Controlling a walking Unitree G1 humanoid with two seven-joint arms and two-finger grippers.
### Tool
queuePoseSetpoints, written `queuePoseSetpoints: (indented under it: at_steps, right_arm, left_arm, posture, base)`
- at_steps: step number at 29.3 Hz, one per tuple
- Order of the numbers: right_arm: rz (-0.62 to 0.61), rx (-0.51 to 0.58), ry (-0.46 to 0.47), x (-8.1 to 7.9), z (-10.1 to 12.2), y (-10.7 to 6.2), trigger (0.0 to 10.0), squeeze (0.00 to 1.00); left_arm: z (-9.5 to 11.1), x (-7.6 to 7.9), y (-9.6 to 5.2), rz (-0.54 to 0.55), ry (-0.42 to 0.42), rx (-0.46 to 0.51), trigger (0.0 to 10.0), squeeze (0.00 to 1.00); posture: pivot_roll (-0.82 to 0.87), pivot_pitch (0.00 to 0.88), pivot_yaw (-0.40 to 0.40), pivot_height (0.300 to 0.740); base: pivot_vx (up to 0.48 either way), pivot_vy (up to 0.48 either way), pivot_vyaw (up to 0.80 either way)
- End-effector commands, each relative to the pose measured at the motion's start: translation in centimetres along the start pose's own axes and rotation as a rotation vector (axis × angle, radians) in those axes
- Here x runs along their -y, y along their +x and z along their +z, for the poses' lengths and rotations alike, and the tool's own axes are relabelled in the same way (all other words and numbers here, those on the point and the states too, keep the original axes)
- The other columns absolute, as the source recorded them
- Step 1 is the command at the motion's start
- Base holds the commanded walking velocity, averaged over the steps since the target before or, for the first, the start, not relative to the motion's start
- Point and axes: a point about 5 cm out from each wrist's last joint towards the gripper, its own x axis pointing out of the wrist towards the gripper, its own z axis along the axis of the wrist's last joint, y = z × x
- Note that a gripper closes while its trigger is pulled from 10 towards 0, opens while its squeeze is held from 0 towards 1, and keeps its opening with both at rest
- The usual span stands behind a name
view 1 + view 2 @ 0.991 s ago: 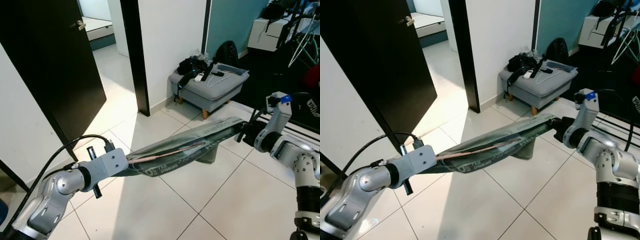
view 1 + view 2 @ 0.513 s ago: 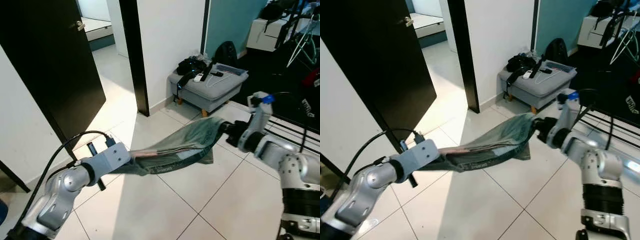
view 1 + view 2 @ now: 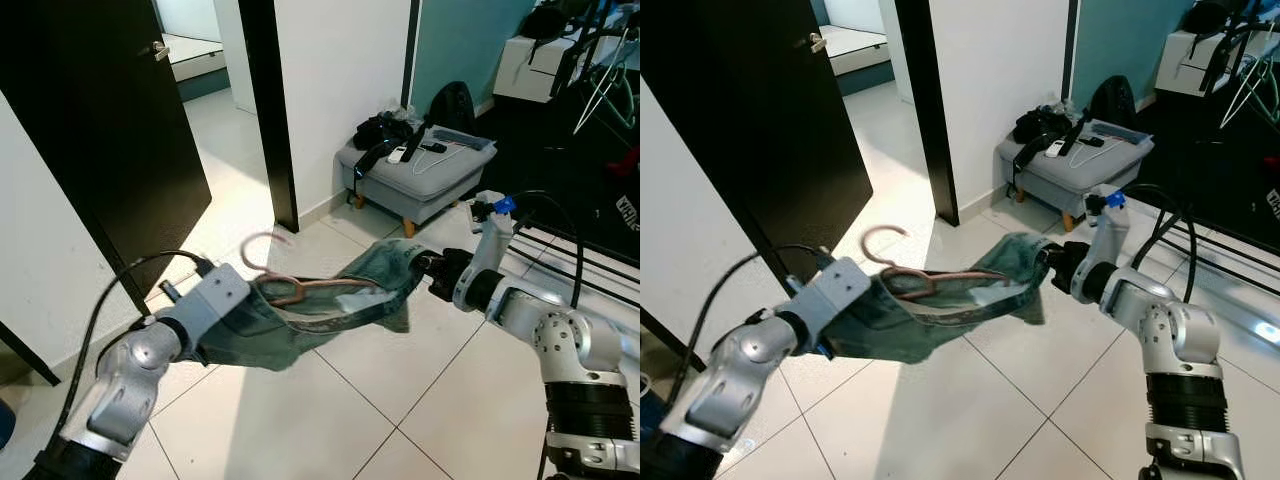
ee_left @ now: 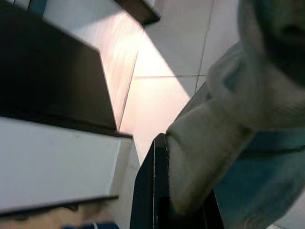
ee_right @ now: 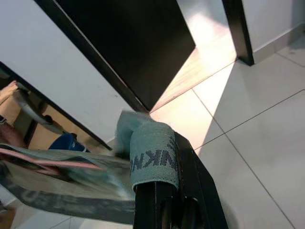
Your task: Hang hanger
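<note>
A grey-green garment on a pink hanger hangs slack between my two grippers above the tiled floor. The hanger's hook sticks up near the left end. My left gripper is shut on the garment's left end; in the left wrist view the cloth is bunched against a black finger. My right gripper is shut on the right end; in the right wrist view a printed fabric band wraps over its finger, with the hanger's pink bar beyond.
A grey footstool piled with bags and small items stands by the white wall. A dark open door is at the left. A black drying rack and a white hanger are at the far right.
Both grippers have come closer together, the right one moving left. The garment, stretched taut before, now sags, and the hanger's hook has swung up into sight.
</note>
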Motion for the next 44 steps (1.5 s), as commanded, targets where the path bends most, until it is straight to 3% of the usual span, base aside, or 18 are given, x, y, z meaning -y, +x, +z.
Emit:
queuePoseSetpoints:
  at_steps: [1,5,9,20,24,31,37,44]
  right_arm:
    - [0.003,0.001,0.0,-0.2,0.1,0.0,0.0,0.0]
    - [0.001,0.0,-0.004,-0.7,-0.4,0.4,0.0,0.0]
    - [0.015,-0.016,-0.004,-1.4,-1.2,0.9,0.0,0.0]
    - [-0.01,-0.003,-0.018,-1.1,-1.0,1.4,0.0,0.0]
    - [-0.06,0.02,-0.037,0.1,-0.3,0.6,0.0,0.0]
    - [-0.076,0.054,-0.054,0.3,0.6,0.5,0.0,0.0]
    - [-0.089,0.071,-0.06,0.4,1.1,0.2,0.0,0.0]
    - [-0.065,0.071,-0.055,-0.2,0.9,0.4,0.0,0.0]
  left_arm:
    - [-0.5,-0.2,0.1,0.017,-0.034,-0.029,10.0,0.0]
    - [0.2,-0.1,0.5,0.027,-0.313,-0.019,10.0,0.0]
    - [1.1,0.8,0.8,-0.006,-0.39,-0.001,10.0,0.0]
    - [2.0,3.1,1.0,-0.073,-0.272,0.011,10.0,0.0]
    - [1.2,2.8,0.8,-0.059,-0.224,-0.024,10.0,0.0]
    - [0.6,2.9,0.7,-0.075,-0.139,-0.05,10.0,0.0]
    - [0.0,4.0,0.6,-0.114,-0.104,-0.085,10.0,0.0]
    - [0.2,4.1,0.8,-0.087,-0.122,-0.091,10.0,0.0]
  posture:
    - [-0.09,0.0,0.062,0.731]
    - [-0.08,0.0,0.062,0.731]
    - [-0.08,0.0,0.06,0.731]
    - [-0.08,0.0,0.062,0.731]
    - [-0.08,0.0,0.058,0.731]
    - [-0.08,0.0,0.06,0.731]
    - [-0.09,0.0,0.06,0.731]
    - [-0.09,0.0,0.062,0.731]
  base:
    - [0.0,0.0,0.0]
    - [0.0,0.0,0.0]
    - [0.0,0.0,0.0]
    - [0.0,0.0,0.0]
    - [0.0,0.0,0.0]
    - [0.0,0.0,0.0]
    - [0.0,0.0,0.0]
    - [0.0,0.0,0.0]
